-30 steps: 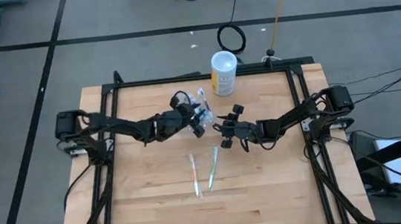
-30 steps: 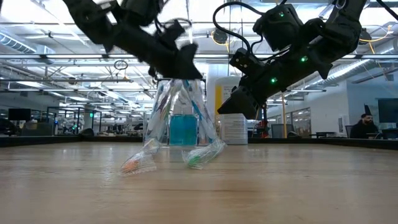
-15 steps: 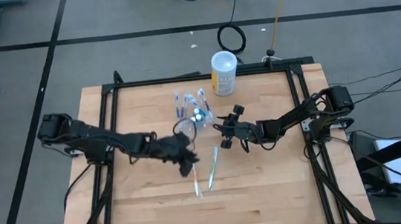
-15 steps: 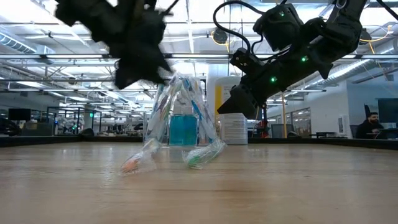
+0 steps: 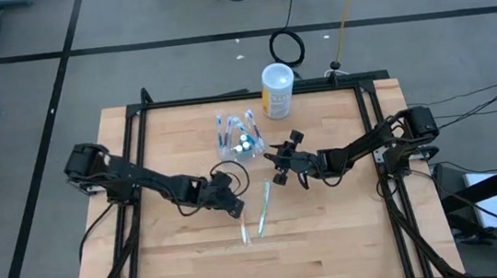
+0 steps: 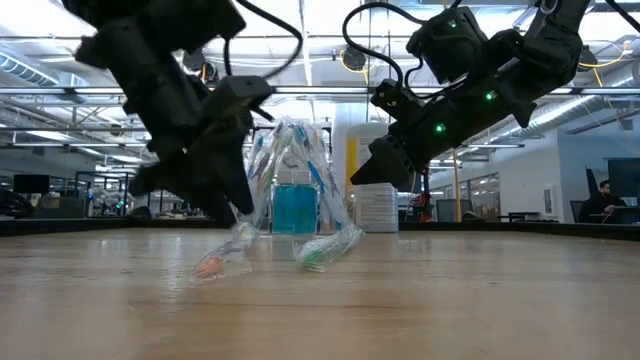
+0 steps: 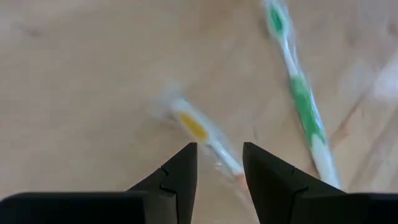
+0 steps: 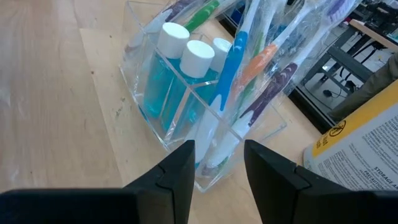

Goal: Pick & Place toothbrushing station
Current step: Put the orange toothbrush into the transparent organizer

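the left gripper (image 5: 234, 202) hovers low over the worktop (image 5: 332, 232), fingers spread, above a yellow-marked toothbrush (image 7: 198, 132) beside a green one (image 7: 298, 93). the clear holder (image 5: 239, 143) stands near the right gripper (image 5: 276, 161), also spread and empty.

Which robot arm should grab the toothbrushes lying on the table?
Probably the left. The left gripper is open right over the yellow-marked toothbrush, with the green one beside it. The right gripper is open too, but it faces the holder, away from the loose brushes.
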You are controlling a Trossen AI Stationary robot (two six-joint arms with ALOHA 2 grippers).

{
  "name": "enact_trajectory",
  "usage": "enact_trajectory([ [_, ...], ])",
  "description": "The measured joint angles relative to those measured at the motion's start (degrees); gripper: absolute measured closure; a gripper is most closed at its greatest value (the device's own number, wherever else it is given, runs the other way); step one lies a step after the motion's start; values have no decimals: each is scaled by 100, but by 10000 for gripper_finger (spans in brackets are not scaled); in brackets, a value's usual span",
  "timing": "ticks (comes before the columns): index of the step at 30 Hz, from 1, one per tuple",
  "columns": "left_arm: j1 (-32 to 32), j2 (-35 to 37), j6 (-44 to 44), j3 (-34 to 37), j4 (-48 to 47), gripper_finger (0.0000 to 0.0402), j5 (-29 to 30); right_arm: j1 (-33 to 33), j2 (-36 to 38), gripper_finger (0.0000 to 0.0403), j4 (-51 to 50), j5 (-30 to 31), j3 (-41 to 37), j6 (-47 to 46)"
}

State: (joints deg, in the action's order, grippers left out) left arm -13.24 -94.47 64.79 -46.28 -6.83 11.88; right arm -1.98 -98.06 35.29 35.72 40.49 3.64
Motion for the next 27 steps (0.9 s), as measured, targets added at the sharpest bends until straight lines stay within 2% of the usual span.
enact_trajectory([
  [3, 38, -327, 61, 0, 291, 270, -380, 0, 0, 273, -8, 0, 0, 0],
  [10, 247, -646, -146, -22, 482, 273, -639, 0, 0, 273, -53, 1, 0, 0],
  [13, 262, -585, -289, -17, 462, 300, -635, 0, 0, 273, -49, 1, 0, 2],
  [19, 270, -560, -813, 4, 566, 392, -583, -2, 0, 273, -65, 1, 0, 0],
  [23, 270, -376, -1298, 3, 655, 387, -627, -1, 0, 273, -91, 1, 0, 2],
  [27, 267, 193, -1948, -6, 666, 398, -510, 0, 0, 273, -114, 3, 2, 2],
])
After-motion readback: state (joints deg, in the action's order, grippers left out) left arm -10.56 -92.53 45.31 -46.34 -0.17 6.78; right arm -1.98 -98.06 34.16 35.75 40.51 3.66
